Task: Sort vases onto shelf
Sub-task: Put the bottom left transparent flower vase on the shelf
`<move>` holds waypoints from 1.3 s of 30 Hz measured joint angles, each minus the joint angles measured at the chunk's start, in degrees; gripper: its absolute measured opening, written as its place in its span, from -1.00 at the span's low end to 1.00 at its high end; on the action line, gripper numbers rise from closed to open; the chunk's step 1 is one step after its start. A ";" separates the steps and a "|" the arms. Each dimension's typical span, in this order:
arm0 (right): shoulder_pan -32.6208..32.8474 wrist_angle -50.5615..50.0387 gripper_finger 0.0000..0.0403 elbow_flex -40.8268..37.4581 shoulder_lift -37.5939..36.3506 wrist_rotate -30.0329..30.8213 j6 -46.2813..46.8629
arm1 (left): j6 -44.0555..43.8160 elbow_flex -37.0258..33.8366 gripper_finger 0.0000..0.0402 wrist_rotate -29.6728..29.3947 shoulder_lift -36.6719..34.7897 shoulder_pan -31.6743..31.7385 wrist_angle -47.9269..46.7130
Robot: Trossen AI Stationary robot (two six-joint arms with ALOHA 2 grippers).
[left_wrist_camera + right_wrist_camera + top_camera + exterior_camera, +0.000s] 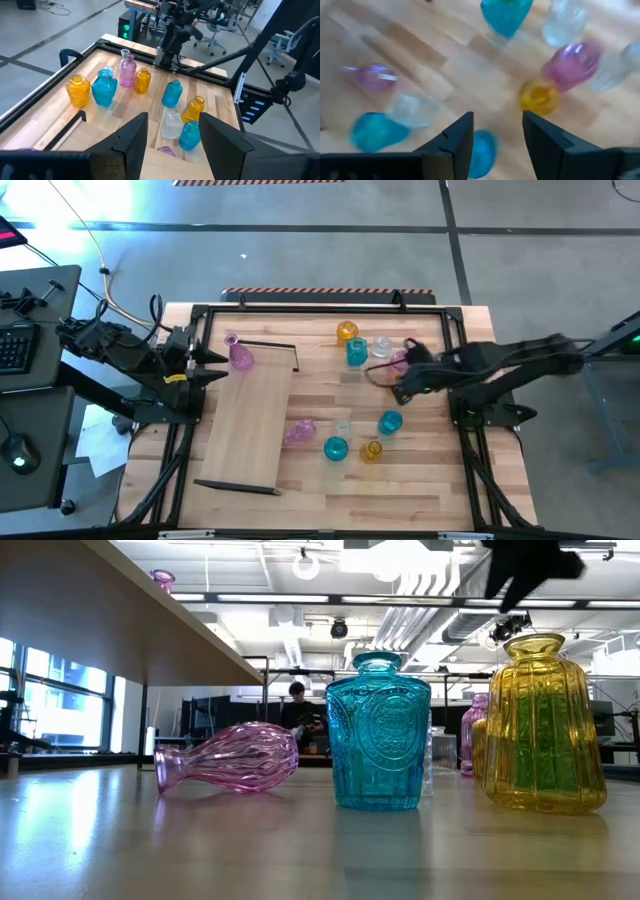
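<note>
On your left, the left gripper (218, 364) waits at the table's left edge, jaws spread with nothing between them, pointing toward the far end of the shelf (250, 425). Just beside its tips one pink vase (240, 357) already stands on the shelf's far end.

Moving right, a second pink vase (298, 432) lies on its side on the tabletop just off the shelf's right edge; in the low view (228, 759) its long axis runs sideways, neck to the left. Near it stand a teal bottle (335, 448), a small amber vase (372, 450) and another teal vase (389, 422), with a clear one among them that is hard to make out.

Farther right and toward the far side, a cluster of amber (347, 331), teal (356, 352), clear and pink vases stands upright. The right gripper (403, 392) hovers between this cluster and the nearer group, jaws parted and empty in its wrist view (496, 131).

I judge the right arm nearer to all the loose vases. The shelf lies to its left, so each carry goes leftward. The toppled pink vase calls for jaws set across its long axis.
</note>
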 joint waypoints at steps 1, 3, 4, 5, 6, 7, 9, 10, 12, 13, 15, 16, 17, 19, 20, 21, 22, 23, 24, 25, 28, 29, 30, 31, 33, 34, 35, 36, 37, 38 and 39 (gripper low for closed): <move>0.07 1.52 -0.25 -2.03 -2.06 -0.99 1.38 | -0.28 0.00 -0.15 0.01 0.30 0.00 0.11; 0.41 3.95 -0.25 -5.30 -4.90 -1.82 2.16 | 0.16 0.00 -0.15 -0.01 1.52 0.00 1.11; 0.67 4.95 -0.25 -6.42 -5.78 -1.65 2.14 | 1.09 0.00 -0.15 0.04 2.32 0.00 1.81; 0.81 5.47 -0.25 -7.26 -6.36 -1.15 2.11 | 2.13 0.00 -0.15 0.10 3.28 0.00 2.62; 0.89 5.76 -0.25 -7.83 -6.67 -0.85 1.55 | 3.04 0.00 -0.15 0.14 4.26 0.00 3.53; 0.89 5.81 -0.25 -8.00 -6.70 -0.79 0.66 | 3.98 0.00 -0.15 0.14 5.10 0.05 4.17; 0.89 6.04 -0.25 -7.96 -6.31 -1.60 -0.50 | 5.79 0.00 -0.15 0.40 6.88 0.51 5.20; 0.89 5.95 -0.25 -7.72 -5.93 -2.19 -1.00 | 6.46 0.00 -0.15 0.47 7.78 0.73 6.08; 0.89 6.34 -0.25 -7.16 -5.12 -3.31 -1.95 | 7.41 0.00 -0.15 0.62 9.44 0.87 7.94; 0.89 7.15 -0.25 -7.01 -4.86 -4.29 -2.47 | 8.37 0.00 -0.15 0.51 10.39 0.87 8.78; 0.61 9.28 -0.25 -7.00 -4.27 -6.55 -4.21 | 10.38 0.00 -0.15 -0.49 12.18 0.93 11.39; 0.26 10.39 -0.25 -7.00 -3.83 -7.51 -5.21 | 11.15 0.00 -0.15 -1.44 12.84 1.27 12.29; -0.09 11.81 -0.25 -7.00 -3.34 -8.39 -6.05 | 11.56 0.00 -0.15 -2.71 13.39 1.76 13.41; -0.66 14.91 -0.25 -6.98 -2.03 -9.87 -7.74 | 11.61 0.00 -0.15 -5.03 13.90 2.77 15.79; -1.03 16.68 -0.25 -6.98 -1.10 -10.38 -8.94 | 11.26 0.00 -0.15 -6.01 13.91 3.27 16.53; -1.43 18.76 -0.25 -6.98 -0.07 -11.30 -10.18 | 11.03 0.00 -0.15 -6.45 13.87 3.63 17.43; -1.83 20.99 -0.25 -6.96 1.09 -12.33 -11.42 | 10.69 0.00 -0.15 -6.51 13.82 4.05 18.19; -2.37 22.97 -0.25 -6.94 2.33 -13.63 -12.59 | 10.28 0.00 -0.15 -6.51 13.79 4.41 18.78; -3.01 25.20 -0.25 -6.92 3.85 -15.32 -13.84 | 9.96 0.00 -0.15 -6.45 13.75 4.69 19.19; -3.60 27.22 -0.25 -6.92 5.37 -16.97 -15.18 | 9.72 0.00 -0.15 -6.36 13.61 4.93 19.47; -5.34 31.54 -0.25 -6.92 9.86 -21.24 -18.91 | 9.69 0.04 -0.15 -6.11 13.32 5.01 20.58; -5.91 32.49 -0.25 -6.92 11.27 -22.63 -19.89 | 9.65 0.04 -0.15 -6.03 13.23 5.01 20.29; -6.52 33.20 -0.25 -6.92 12.63 -24.01 -20.71 | 9.63 0.02 -0.15 -5.83 13.21 4.97 20.16; -7.07 33.62 -0.25 -6.92 13.97 -25.56 -21.72 | 9.63 0.02 -0.15 -5.74 13.21 4.92 20.23; -7.94 35.05 -0.25 -6.92 16.38 -28.48 -23.80 | 9.58 0.02 -0.15 -5.74 13.15 4.87 20.25; -8.29 35.81 -0.25 -6.92 17.39 -29.73 -25.01 | 9.24 0.02 -0.15 -5.70 13.16 4.89 20.23; -8.51 36.67 -0.25 -6.92 18.27 -30.59 -25.95 | 8.85 0.02 -0.15 -5.56 13.17 4.87 20.20; -8.67 37.62 -0.25 -6.92 19.15 -31.17 -26.92 | 8.62 0.02 -0.15 -5.54 13.19 4.88 20.20; -8.87 38.44 -0.25 -6.92 19.92 -31.68 -27.96 | 8.48 0.02 -0.15 -5.54 13.18 4.90 20.20; -9.07 38.87 -0.25 -6.92 20.55 -32.13 -28.64 | 8.32 0.02 -0.15 -5.54 13.17 4.87 20.22; -9.25 39.10 -0.25 -6.92 20.94 -32.19 -29.37 | 8.30 0.02 -0.15 -5.54 13.17 4.87 20.22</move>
